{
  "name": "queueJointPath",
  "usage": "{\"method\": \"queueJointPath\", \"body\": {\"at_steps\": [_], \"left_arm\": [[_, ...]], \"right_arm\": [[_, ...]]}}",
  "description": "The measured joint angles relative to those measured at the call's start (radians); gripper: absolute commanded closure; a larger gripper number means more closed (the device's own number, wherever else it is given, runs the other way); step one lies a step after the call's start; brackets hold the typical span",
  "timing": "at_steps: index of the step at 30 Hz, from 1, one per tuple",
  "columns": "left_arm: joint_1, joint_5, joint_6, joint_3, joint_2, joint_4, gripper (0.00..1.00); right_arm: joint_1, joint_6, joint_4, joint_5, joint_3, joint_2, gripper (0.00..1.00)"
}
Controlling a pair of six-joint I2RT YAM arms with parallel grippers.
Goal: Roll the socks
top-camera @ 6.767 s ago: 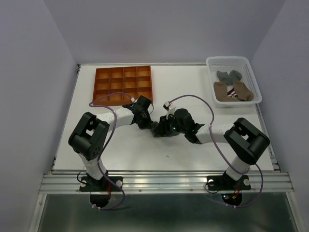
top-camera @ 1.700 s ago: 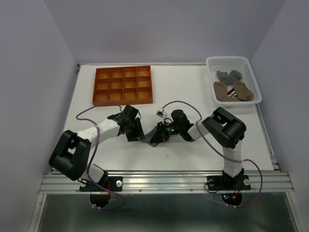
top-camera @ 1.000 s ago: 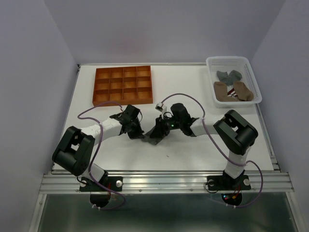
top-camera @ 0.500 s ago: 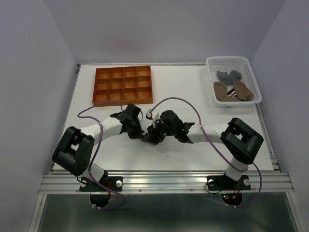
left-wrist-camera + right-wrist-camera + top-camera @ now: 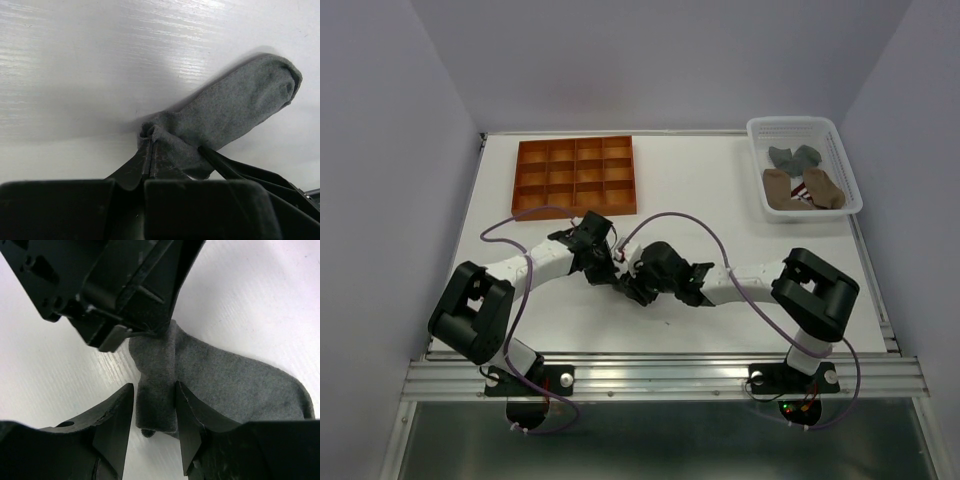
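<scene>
A grey sock [image 5: 225, 115] lies on the white table between my two grippers, toe end flat. My left gripper [image 5: 149, 140] is shut, pinching the bunched cuff edge. In the right wrist view the sock [image 5: 235, 385] has a folded strip at the cuff end. My right gripper [image 5: 155, 397] is part open around that strip, directly below the left gripper [image 5: 150, 332]. From above, the left gripper [image 5: 610, 275] and the right gripper [image 5: 635, 287] meet at mid-table and hide most of the sock. Other socks [image 5: 793, 156], grey and tan, lie in the basket.
A white basket [image 5: 756, 150] stands at the back right, holding grey and tan socks and a red-white striped piece [image 5: 800, 194]. An orange compartment tray [image 5: 575, 177] sits at the back left. Both arms' cables loop over the table's middle.
My right arm has turned, keeping its gripper tight against the left one. The left gripper has stayed nearly still, shut on the sock's edge.
</scene>
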Motion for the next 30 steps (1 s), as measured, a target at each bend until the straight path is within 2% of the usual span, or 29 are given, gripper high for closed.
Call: {"method": "queueJointPath", "body": {"at_steps": [11, 12, 14, 15, 16, 17, 18, 19, 25, 30], "left_arm": [[-0.002, 0.006, 0.004, 0.028, 0.000, -0.023, 1.00], [-0.002, 0.008, 0.004, 0.031, 0.000, -0.023, 1.00], [-0.002, 0.014, 0.005, 0.036, 0.000, -0.023, 1.00], [-0.002, 0.019, 0.007, 0.039, 0.000, -0.024, 0.91], [-0.002, 0.020, 0.008, 0.042, 0.000, -0.024, 0.84], [-0.003, 0.020, 0.010, 0.044, 0.000, -0.026, 0.79], [-0.004, 0.020, 0.011, 0.045, 0.000, -0.026, 0.68], [-0.005, 0.021, 0.013, 0.047, 0.000, -0.027, 0.63], [-0.002, 0.011, 0.011, 0.047, 0.000, -0.029, 0.52], [0.005, -0.004, 0.010, 0.047, -0.004, -0.028, 0.43]], "right_arm": [[0.045, -0.009, -0.008, 0.108, 0.010, 0.049, 0.56], [0.050, -0.010, -0.008, 0.124, 0.014, 0.053, 0.65], [0.059, -0.011, -0.014, 0.153, 0.023, 0.057, 0.74], [0.063, -0.008, -0.017, 0.174, 0.028, 0.061, 0.85], [0.064, -0.005, -0.018, 0.187, 0.032, 0.065, 0.89], [0.066, -0.004, -0.018, 0.196, 0.035, 0.068, 0.89], [0.068, 0.005, -0.018, 0.210, 0.037, 0.069, 0.91], [0.069, 0.018, -0.018, 0.220, 0.039, 0.069, 0.91], [0.069, 0.085, -0.018, 0.239, 0.039, 0.069, 0.92], [0.050, 0.157, -0.005, 0.163, 0.038, 0.074, 0.92]]}}
